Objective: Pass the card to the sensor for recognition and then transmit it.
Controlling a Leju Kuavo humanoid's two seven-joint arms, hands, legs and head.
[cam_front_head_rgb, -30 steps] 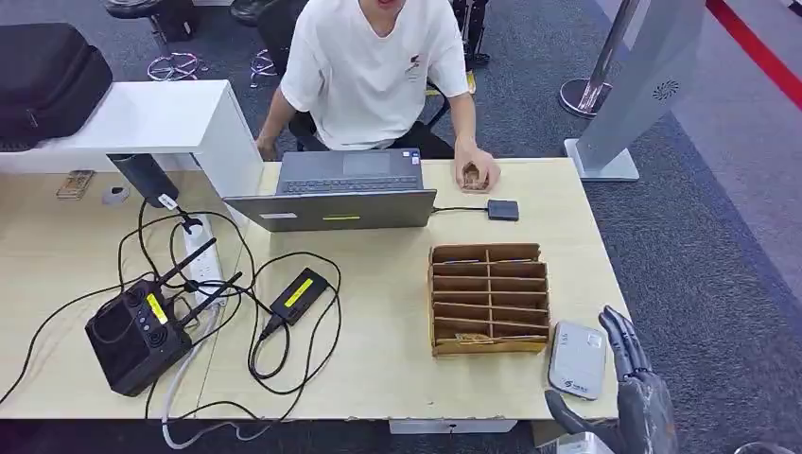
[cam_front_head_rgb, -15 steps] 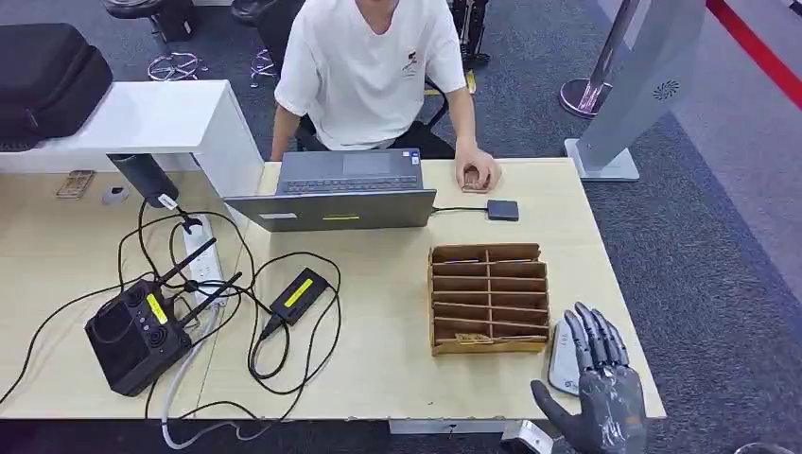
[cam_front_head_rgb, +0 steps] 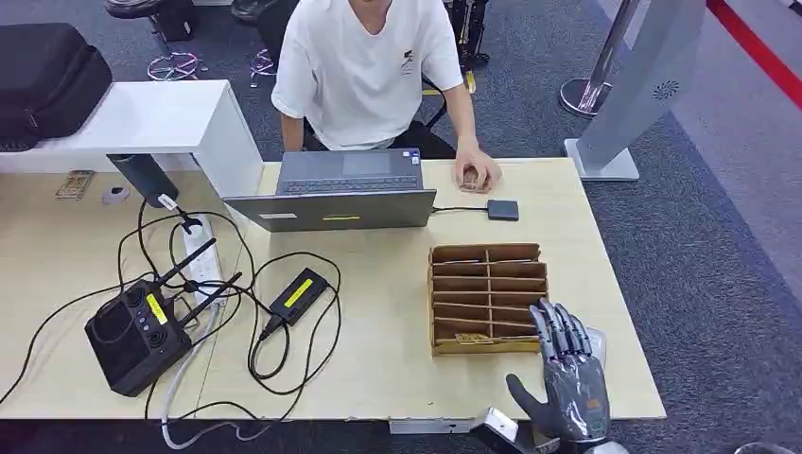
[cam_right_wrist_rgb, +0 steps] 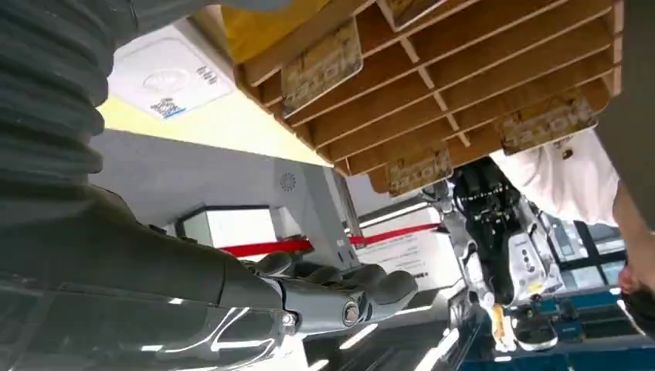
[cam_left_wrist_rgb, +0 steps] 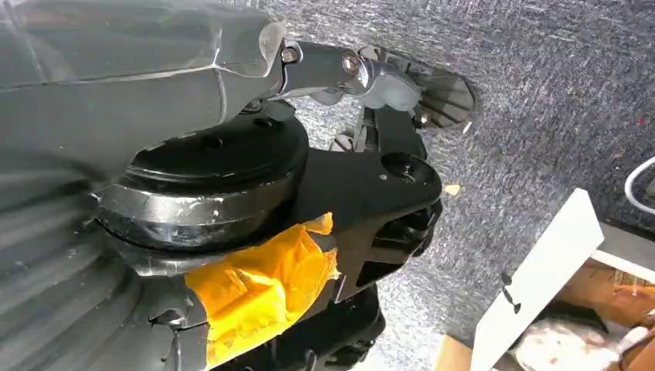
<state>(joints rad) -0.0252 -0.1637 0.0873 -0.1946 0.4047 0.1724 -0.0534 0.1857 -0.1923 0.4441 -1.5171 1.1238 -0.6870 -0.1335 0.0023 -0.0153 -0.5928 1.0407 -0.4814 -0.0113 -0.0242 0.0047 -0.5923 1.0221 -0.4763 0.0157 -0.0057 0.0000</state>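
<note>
Bright, even, sharp overhead light

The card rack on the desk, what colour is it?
Brown, like plain wood or cardboard; the card rack shows best in the head view.

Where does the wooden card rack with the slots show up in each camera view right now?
Head view: the wooden card rack stands on the table, just ahead of the right hand.
Right wrist view: the rack fills the upper part, its slots facing the camera.
Left wrist view: the rack is not in it.
Shared landmark: the white card reader beside the rack.
</note>
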